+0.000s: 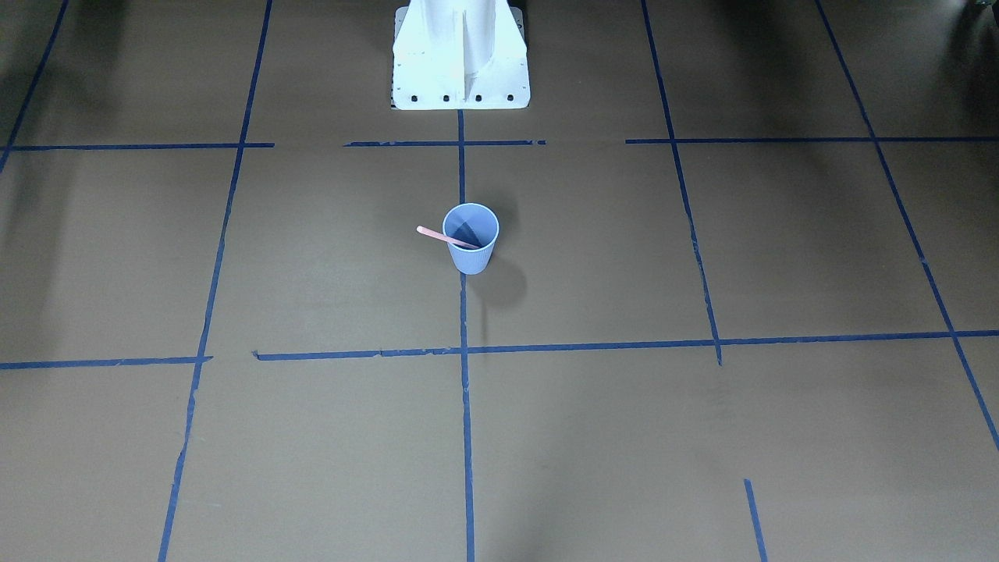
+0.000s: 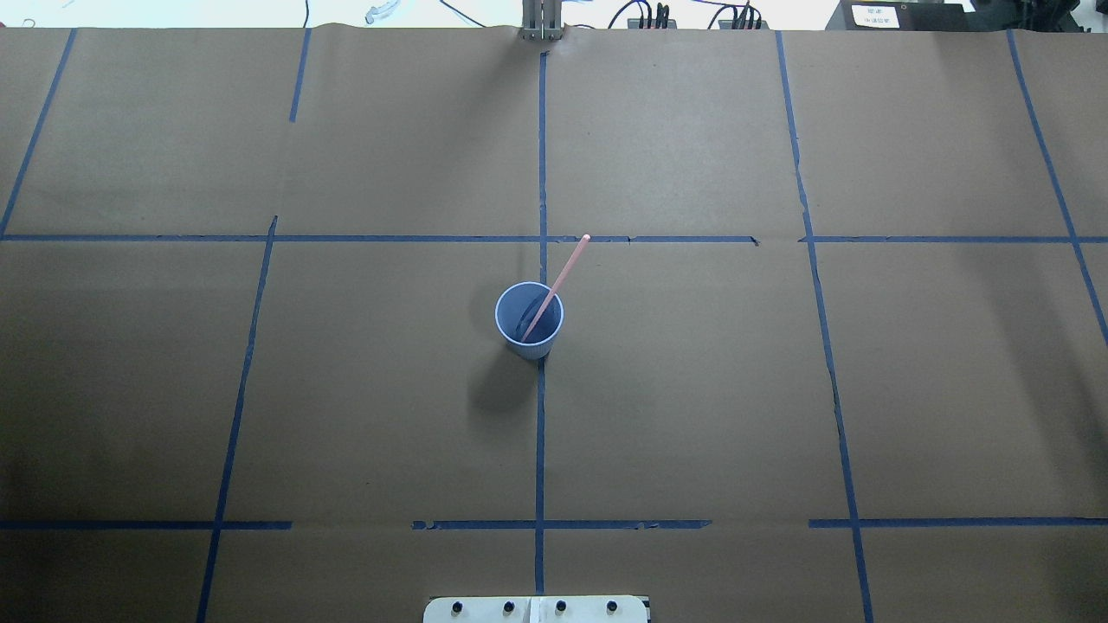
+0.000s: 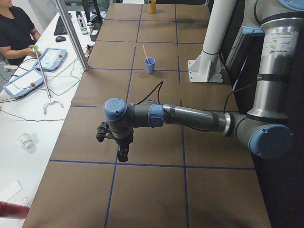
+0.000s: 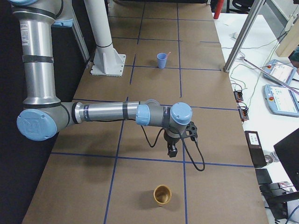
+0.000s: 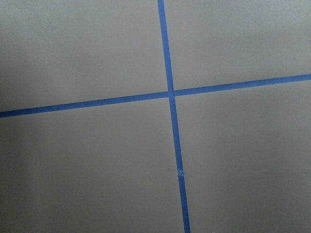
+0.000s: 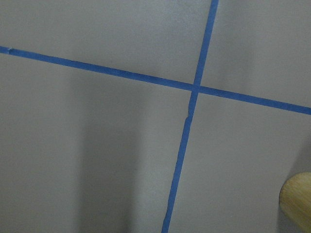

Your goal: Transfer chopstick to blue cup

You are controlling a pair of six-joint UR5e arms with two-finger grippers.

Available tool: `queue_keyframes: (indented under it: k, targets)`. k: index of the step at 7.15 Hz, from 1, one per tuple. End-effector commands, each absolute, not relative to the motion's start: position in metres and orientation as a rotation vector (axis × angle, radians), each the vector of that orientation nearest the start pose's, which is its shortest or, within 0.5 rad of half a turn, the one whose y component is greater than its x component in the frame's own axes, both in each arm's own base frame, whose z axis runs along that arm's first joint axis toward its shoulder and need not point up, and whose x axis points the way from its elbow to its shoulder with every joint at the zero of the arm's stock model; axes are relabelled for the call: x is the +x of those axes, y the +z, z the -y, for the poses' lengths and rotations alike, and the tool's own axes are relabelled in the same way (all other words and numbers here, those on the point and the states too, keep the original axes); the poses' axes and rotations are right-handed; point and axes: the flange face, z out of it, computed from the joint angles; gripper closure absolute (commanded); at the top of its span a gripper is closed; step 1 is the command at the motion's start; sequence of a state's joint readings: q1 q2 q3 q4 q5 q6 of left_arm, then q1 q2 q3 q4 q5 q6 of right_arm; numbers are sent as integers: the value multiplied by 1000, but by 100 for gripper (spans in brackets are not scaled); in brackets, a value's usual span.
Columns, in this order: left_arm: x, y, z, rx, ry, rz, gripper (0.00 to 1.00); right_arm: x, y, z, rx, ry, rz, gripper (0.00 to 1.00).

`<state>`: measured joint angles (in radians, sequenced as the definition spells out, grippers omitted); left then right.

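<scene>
Shows the chopstick [image 2: 554, 290] already in the cup [image 2: 529, 322]: lower end down inside, pink shaft leaning on the rim and poking out away from the robot and toward its right. Shows the cup upright near the middle of the table [image 2: 692, 389], on a tape line, with nothing touching either. Looks, judging from this, like the transfer itself is done, with no grasp or drop left to make. Puts both arms well apart from the cup, high over the table's ends: left gripper [image 3: 122, 153] pointing down over bare paper near a tape crossing, right gripper [image 4: 172, 150] likewise, near a tan cup [image 4: 162, 194]. Cannot tell how the jaws of either stand, seen as they are only from the side cameras. Gives only paper and tape in the wrist views, plus the tan cup's edge at the right one's corner. Leaves, at most, a check that the leaning chopstick does not tip the light cup
</scene>
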<state>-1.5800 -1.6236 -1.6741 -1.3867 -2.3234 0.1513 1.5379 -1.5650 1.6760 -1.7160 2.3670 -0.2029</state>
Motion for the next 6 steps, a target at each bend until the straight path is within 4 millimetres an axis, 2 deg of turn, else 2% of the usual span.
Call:
queue_keyframes:
  k: [1,2,3,4,5,6]
  targets:
    - [-70,599,507,39,127,-751,0,45,599,491,42,-158,800,0]
    - [-70,596,507,44,130,-751,0,45,601,490,35,-151,801,0]
    - [-70,585,507,66,138,-749,0,45,598,490,43,-157,800,0]
    - [-66,593,507,47,141,-748,0,46,599,490,42,-158,794,0]
    - [-59,596,504,37,150,-753,0,45,592,496,54,-161,797,0]
    - [-59,593,502,42,151,-753,0,46,600,495,44,-163,788,0]
